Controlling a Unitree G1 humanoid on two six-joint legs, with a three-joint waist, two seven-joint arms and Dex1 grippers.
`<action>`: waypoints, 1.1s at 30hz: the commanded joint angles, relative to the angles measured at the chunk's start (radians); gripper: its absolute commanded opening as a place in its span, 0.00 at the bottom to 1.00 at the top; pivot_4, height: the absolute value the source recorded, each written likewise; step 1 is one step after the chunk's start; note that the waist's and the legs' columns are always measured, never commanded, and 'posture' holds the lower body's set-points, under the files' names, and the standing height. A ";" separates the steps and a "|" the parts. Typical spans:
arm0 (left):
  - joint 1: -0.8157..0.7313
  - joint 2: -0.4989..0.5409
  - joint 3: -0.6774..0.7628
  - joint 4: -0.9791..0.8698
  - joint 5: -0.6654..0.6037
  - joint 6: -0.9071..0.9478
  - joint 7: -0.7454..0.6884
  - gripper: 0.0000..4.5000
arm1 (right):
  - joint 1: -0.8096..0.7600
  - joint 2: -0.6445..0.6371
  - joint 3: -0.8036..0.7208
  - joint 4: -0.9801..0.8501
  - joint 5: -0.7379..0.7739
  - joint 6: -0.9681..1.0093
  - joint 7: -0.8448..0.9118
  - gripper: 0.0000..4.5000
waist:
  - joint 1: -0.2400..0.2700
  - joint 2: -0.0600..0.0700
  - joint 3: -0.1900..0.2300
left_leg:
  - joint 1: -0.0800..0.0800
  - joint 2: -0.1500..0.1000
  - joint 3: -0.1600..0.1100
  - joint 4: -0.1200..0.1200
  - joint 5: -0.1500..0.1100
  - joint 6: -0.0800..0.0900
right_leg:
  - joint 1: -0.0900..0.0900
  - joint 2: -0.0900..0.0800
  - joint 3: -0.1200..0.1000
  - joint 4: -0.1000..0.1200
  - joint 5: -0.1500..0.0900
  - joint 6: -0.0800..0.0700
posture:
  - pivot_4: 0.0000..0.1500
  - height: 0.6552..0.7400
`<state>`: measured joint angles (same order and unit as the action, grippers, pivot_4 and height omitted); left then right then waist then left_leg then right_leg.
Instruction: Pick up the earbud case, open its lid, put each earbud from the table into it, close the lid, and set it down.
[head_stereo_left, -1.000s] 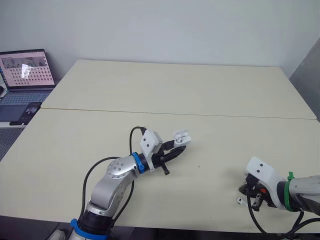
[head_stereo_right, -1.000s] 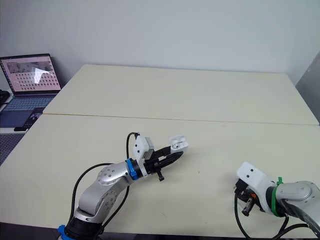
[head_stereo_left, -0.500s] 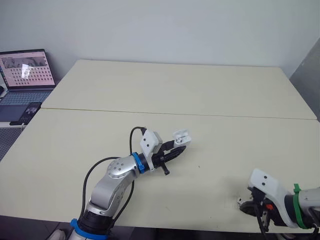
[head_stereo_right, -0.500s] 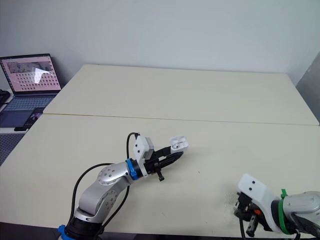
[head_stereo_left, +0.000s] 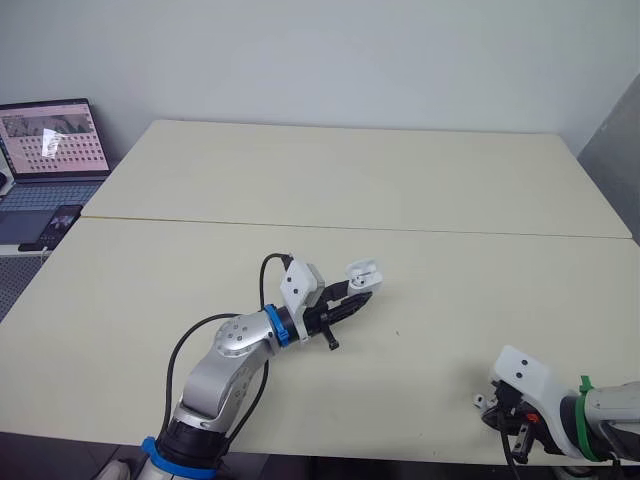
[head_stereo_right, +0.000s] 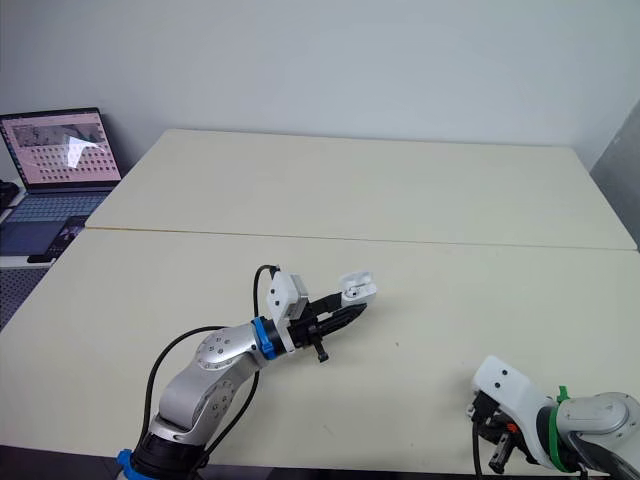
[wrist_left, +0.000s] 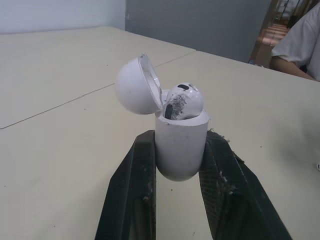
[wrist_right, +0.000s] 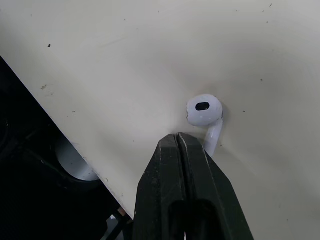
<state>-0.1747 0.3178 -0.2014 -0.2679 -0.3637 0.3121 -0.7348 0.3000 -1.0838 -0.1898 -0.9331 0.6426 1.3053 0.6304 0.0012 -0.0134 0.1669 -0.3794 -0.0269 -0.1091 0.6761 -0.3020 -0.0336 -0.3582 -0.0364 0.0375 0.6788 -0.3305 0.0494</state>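
My left gripper (head_stereo_left: 357, 294) is shut on the white earbud case (head_stereo_left: 363, 273), held upright just above the middle of the table. Its lid (wrist_left: 137, 92) is hinged open and one earbud (wrist_left: 182, 100) sits in it. The second earbud (wrist_right: 205, 112) lies on the table near the front right edge (head_stereo_left: 479, 401). My right gripper (wrist_right: 179, 139) is shut with nothing between its fingers. Its tips rest right beside that earbud's stem, low over the table by the front edge (head_stereo_left: 500, 415).
An open laptop (head_stereo_left: 50, 140) and a dark phone (head_stereo_left: 55, 225) sit on a side desk at the far left. A seam (head_stereo_left: 400, 228) crosses the table. A person's sleeve (wrist_left: 300, 45) shows beyond the table. The table's front edge (wrist_right: 75, 135) lies close to the right gripper.
The right arm has drawn back toward the front edge and sunk lower, staying by the loose earbud. The left gripper and the case have not moved.
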 joint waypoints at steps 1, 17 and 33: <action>-0.002 -0.001 -0.001 -0.015 0.003 -0.028 -0.009 0.18 | 0.004 -0.021 -0.001 0.020 -0.040 -0.013 -0.022 0.01 | 0.000 0.000 0.000 | 0.000 0.000 0.000 0.000 0.000 0.000 | 0.000 0.000 0.000 0.000 0.000 0.000 | 1.00 1.00; -0.008 -0.009 -0.003 -0.009 0.006 -0.029 -0.012 0.18 | 0.030 -0.052 -0.021 0.038 -0.070 -0.049 -0.011 0.01 | 0.000 0.000 0.000 | 0.000 0.000 0.000 0.000 0.000 0.000 | 0.000 0.000 0.000 0.000 0.000 0.000 | 1.00 1.00; -0.008 -0.010 -0.004 -0.010 0.007 -0.025 -0.010 0.18 | 0.049 -0.073 -0.046 0.026 -0.084 -0.060 0.011 0.01 | 0.001 0.000 0.000 | 0.000 0.000 0.000 0.000 0.000 0.000 | 0.000 0.000 0.000 0.000 0.000 0.000 | 1.00 1.00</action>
<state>-0.1720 0.3116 -0.2015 -0.2636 -0.3525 0.3001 -0.7370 0.3418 -1.1419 -0.2145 -0.9001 0.5702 1.2421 0.6355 0.0017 -0.0135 0.1669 -0.3794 -0.0270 -0.1091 0.6762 -0.3020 -0.0336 -0.3579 -0.0364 0.0374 0.6787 -0.3305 0.0494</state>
